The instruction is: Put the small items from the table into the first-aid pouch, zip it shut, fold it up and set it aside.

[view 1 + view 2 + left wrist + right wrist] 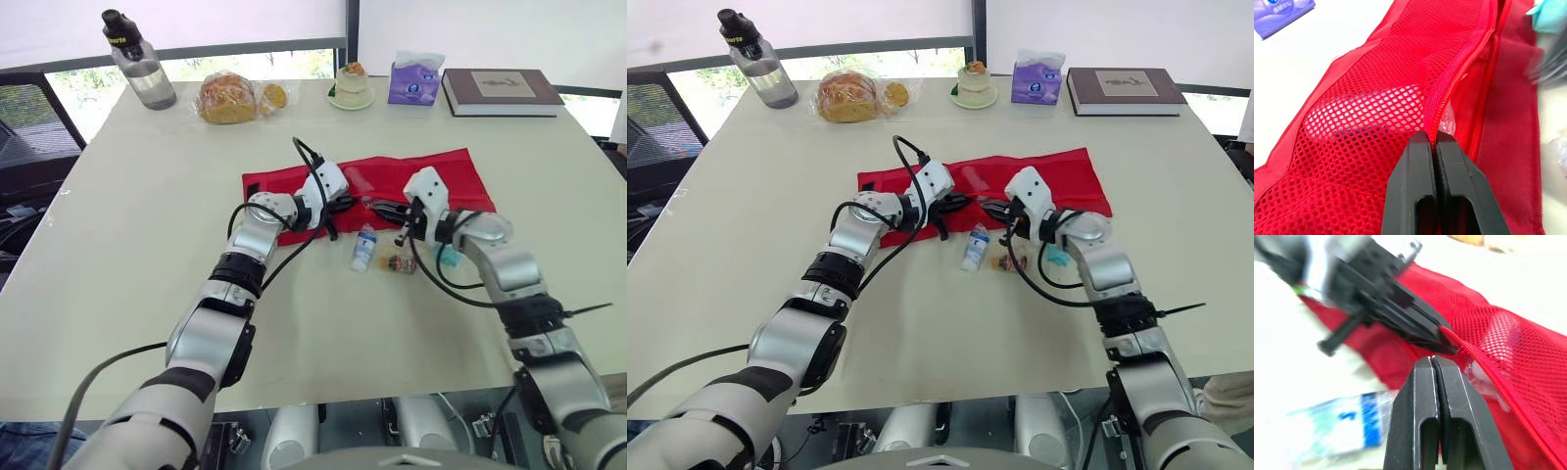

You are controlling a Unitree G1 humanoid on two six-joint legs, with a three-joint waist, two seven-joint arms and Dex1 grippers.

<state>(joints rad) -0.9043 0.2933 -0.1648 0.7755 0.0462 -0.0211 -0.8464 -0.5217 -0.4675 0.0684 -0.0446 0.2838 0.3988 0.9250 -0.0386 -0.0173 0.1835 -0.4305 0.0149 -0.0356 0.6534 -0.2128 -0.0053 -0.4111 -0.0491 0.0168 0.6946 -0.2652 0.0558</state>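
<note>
The red first-aid pouch point(421, 171) lies spread flat across the middle of the table point(147, 245), its mesh pocket point(1361, 122) facing up. My left gripper point(1431, 139) is shut on the pocket's zipper edge point(1449, 83). My right gripper point(1432, 361) is shut, with nothing seen between its fingers. Its tips are just short of the left gripper's tips point(1449, 350) at the pocket mouth. A clear wrapped item point(1484, 379) sits inside the opening. On the table in front of the pouch lie a small white bottle point(363, 247), a small orange item point(399, 263) and a teal item point(449, 257).
Along the far edge stand a water bottle point(137, 61), bagged bread point(228, 98), a small cake on a plate point(351, 86), a purple tissue pack point(414, 80) and a dark book point(502, 91). Cables loop off both wrists over the pouch.
</note>
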